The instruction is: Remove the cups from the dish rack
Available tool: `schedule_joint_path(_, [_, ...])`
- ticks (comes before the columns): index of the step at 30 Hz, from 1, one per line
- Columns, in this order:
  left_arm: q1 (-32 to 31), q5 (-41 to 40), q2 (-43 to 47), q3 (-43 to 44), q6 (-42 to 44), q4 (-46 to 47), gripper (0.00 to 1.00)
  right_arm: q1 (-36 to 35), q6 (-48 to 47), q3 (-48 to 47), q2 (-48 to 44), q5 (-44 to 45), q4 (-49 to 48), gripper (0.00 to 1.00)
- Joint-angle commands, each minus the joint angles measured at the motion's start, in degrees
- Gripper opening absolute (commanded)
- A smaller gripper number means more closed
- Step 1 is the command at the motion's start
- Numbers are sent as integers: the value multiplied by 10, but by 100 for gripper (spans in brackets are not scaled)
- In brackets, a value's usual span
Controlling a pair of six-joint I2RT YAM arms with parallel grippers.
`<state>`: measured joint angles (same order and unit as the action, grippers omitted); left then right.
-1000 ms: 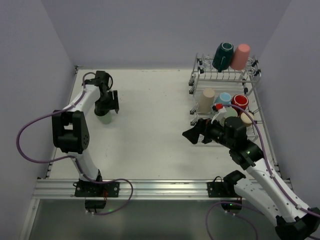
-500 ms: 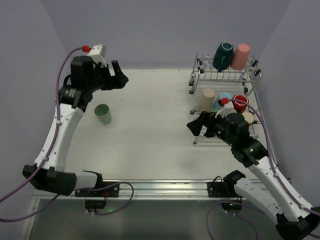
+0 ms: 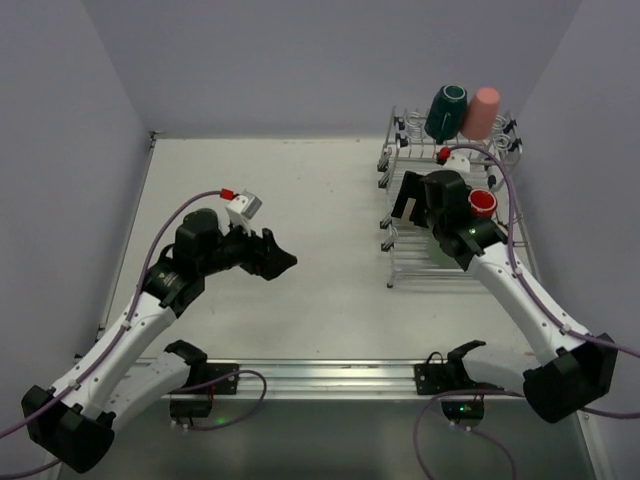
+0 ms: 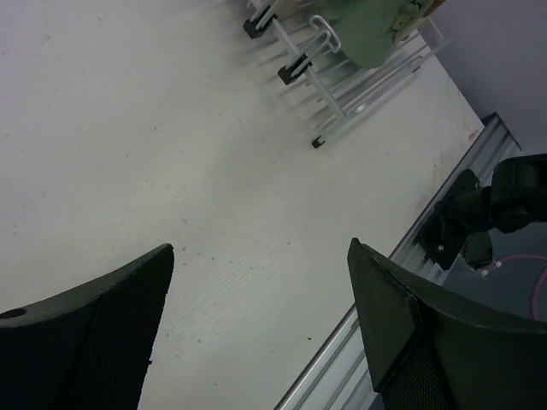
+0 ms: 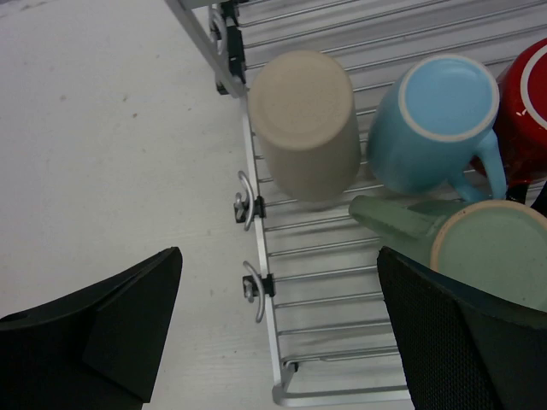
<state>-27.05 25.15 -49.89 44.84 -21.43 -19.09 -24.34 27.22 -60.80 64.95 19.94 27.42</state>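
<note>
Right end effector (image 5: 278,256): jaws spread wide, nothing between them. It hangs over the left edge of the dish rack (image 5: 342,303) at its lower tier, with one finger above the bare worktop (image 5: 102,128) just outside the rack and the other above the wires.

Lower tier, directly below it:
- A beige cup (image 5: 303,128) lies nearest the rack's left edge, base towards the wrist camera.
- A light blue mug (image 5: 436,120) sits just beside it, deeper into the rack.
- A red cup (image 5: 530,102) is beyond the mug, partly cut off by the frame.
- A sage green cup (image 5: 487,248) lies tilted on the near side, close under the mug's handle; contact cannot be told.

Upper tier: a dark teal cup (image 3: 445,110) and a pink cup (image 3: 482,112) sit side by side at the rack's far side.

Clearances: the rack stands in the far right corner of the worktop, close to the right wall (image 3: 590,120). Open room lies to the rack's left and on its near side.

Left end effector (image 3: 275,262): jaws wide apart and empty. It is well to the left of the rack, held above open worktop. Its wrist view shows bare surface between the fingers, the rack's near-left corner ahead, and the front rail (image 3: 320,372) on the near side of the rack.
</note>
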Motion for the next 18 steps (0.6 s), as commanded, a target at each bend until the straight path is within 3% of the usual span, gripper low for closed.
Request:
schedule_joint_path(1, [-3, 47, 51, -25, 31, 69, 87, 15, -16, -36, 53, 69, -21, 99])
schedule_joint_path(8, [-3, 59, 78, -47, 55, 83, 87, 37, -35, -63, 130, 92, -84, 99])
schedule_joint_path(18, [-3, 63, 73, -48, 57, 78, 87, 41, -77, -83, 186, 75, -135, 90])
